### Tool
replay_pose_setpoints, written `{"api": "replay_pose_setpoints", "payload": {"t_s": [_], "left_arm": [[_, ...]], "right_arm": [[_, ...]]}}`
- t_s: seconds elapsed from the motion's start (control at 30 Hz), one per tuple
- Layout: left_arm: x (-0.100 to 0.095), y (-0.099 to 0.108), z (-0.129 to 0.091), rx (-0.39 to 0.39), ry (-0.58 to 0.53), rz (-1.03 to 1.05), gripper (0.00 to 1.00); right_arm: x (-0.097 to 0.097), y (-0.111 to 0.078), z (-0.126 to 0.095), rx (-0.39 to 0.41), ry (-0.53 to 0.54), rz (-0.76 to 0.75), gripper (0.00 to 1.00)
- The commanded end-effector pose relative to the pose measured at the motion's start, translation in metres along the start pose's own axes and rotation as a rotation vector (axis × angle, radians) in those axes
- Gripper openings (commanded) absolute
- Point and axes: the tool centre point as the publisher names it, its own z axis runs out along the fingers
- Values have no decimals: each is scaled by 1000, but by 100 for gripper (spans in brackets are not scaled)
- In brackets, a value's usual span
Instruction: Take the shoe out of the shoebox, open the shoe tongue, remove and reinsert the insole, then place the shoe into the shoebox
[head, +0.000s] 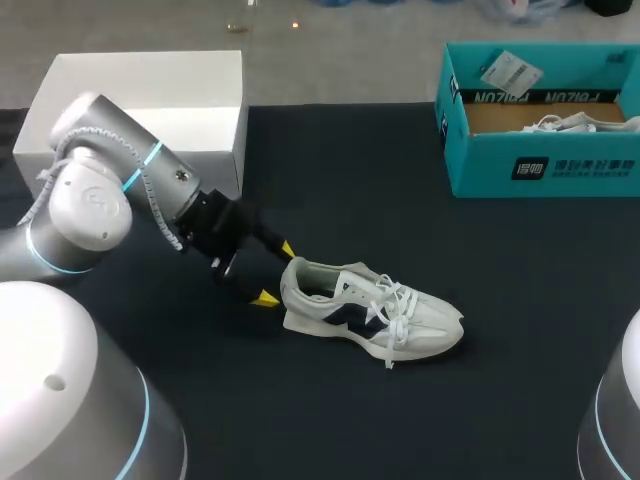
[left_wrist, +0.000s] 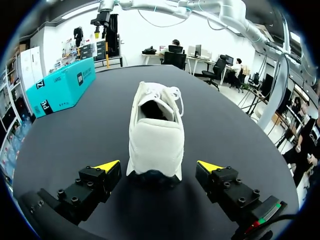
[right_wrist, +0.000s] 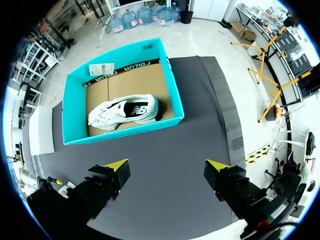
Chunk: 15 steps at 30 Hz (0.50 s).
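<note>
The shoe (head: 370, 310) is out of the shoebox (head: 545, 165). It stands on its sole near the middle of the dark surface (head: 420, 420), well apart from the box, with its heel toward the left hand (head: 275, 273) and its toe pointing away. The left hand is open, with one yellow finger on each side of the heel. From the wrist view I think neither finger touches the shoe, but the gap on each side is difficult to judge. The right hand (right_wrist: 167, 170) is also open and holds nothing. It hangs over the surface with the shoebox ahead of its fingers, and a second shoe (right_wrist: 125, 112) lies on its side inside that box.

The main danger, in my opinion, is at the heel. If one finger arrives before the other, it can push the light shoe, so that it slides or turns on the cloth and the grip closes on air. The heel collar looks soft, so a strong squeeze may fold it inward and trap the insole, while a weak one may let the shoe slip when the tongue is pulled. The laces are tied across the tongue, which may stop it from opening wide. Later, the second shoe already takes room in the box, so this shoe could land on top of it.
</note>
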Motion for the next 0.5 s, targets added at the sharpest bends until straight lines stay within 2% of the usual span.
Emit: {"api": "replay_pose_setpoints", "payload": {"t_s": [0.03,0.5], "left_arm": [[-11,4,9,-1,13,1,100],[-8,7,27,1,75,45,100]], "right_arm": [[0,-1,0,-2,-1,1,100],[0,-1,0,-2,-1,1,100]]}}
